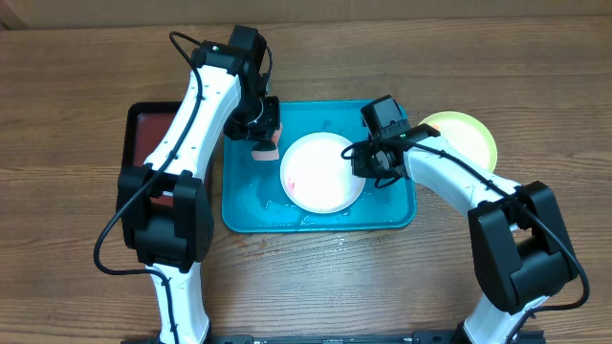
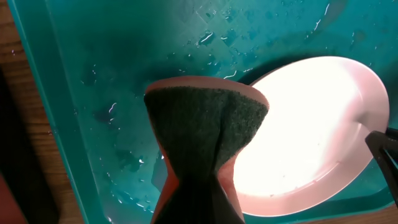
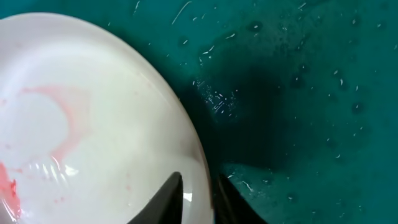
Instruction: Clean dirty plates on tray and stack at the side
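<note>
Extends left arm [image 1: 201, 105] forward, left gripper [image 1: 266, 141] pointed down, pinching a sponge [image 2: 205, 124]. Bends right arm [image 1: 449, 177] inward at the elbow, right gripper [image 1: 368, 158] low, fingers [image 3: 166, 198] closing on a white plate [image 3: 93, 124] rim.

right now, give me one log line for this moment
left gripper: shut on sponge, over tray | right gripper: closing on white plate rim | smears: red, uncleaned | green plate: on table beside tray

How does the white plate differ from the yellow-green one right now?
The white plate lies in the turquoise tray; the yellow-green plate sits on the table outside it. The white plate carries red smears; the yellow-green plate's visible part looks clean. The right gripper is closing on the white plate's rim; nothing holds the yellow-green one. Both are round.
</note>
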Robot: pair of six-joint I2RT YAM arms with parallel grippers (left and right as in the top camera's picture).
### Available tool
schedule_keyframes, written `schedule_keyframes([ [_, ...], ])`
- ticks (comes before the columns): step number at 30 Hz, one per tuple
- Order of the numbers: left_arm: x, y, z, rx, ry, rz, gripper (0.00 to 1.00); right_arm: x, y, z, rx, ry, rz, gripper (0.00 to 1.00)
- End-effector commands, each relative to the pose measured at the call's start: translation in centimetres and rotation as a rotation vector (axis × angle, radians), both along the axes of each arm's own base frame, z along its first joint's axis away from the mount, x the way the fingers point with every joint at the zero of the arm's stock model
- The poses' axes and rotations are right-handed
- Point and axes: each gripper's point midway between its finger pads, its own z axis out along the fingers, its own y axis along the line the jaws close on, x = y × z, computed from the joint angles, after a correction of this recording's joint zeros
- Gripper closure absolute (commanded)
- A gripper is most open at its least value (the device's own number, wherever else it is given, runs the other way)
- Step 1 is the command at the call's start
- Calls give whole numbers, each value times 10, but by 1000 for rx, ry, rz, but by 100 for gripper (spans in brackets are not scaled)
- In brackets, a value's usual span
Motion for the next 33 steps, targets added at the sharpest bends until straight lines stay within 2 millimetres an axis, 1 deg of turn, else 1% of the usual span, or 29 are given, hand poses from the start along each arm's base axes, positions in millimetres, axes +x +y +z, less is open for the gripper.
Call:
schedule_keyframes([
  [1, -2, -4, 1, -2, -6, -8, 96, -4, 4, -10, 22, 44, -34, 82],
  [3, -2, -8, -1, 5, -11, -19, 96, -6, 3, -17, 24, 69, -70, 83],
  [6, -3, -15, -2, 6, -18, -35, 96, -6, 3, -18, 29, 77, -95, 88],
  [9, -3, -21, -2, 5, -24, -49, 96, -6, 3, -18, 31, 79, -105, 96],
  [14, -6, -28, -4, 14, -29, -88, 96, -6, 3, -18, 32, 81, -115, 96],
  [18, -9, -33, -12, 36, -29, -109, 96, -6, 3, -18, 32, 81, -115, 96],
  [21, -15, -37, -23, 40, -12, -123, 96, -6, 3, -18, 32, 81, -115, 96],
  [26, -29, -34, -48, 57, 29, -137, 96, -6, 3, -18, 33, 81, -115, 96],
  [31, -33, -34, -78, 43, 15, -145, 96, -6, 3, -18, 33, 81, -115, 96],
  [33, -37, -37, -86, 20, 21, -147, 96, -6, 3, -18, 33, 81, -115, 96],
])
